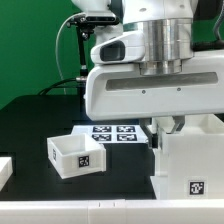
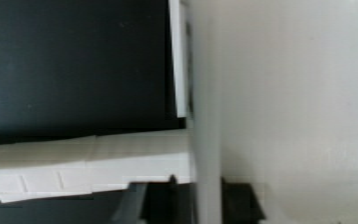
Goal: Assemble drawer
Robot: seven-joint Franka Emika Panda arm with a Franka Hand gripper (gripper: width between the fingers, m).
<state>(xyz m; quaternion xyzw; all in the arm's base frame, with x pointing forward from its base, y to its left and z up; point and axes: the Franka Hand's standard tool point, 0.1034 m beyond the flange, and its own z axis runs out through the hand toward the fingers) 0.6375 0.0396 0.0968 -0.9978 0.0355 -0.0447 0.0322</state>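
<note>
Gripper fingers straddle a wall of the tall box; whether they clamp it is unclear. The drawer sits apart, near the marker board.

Even bright light; wrist view blurred.
</note>
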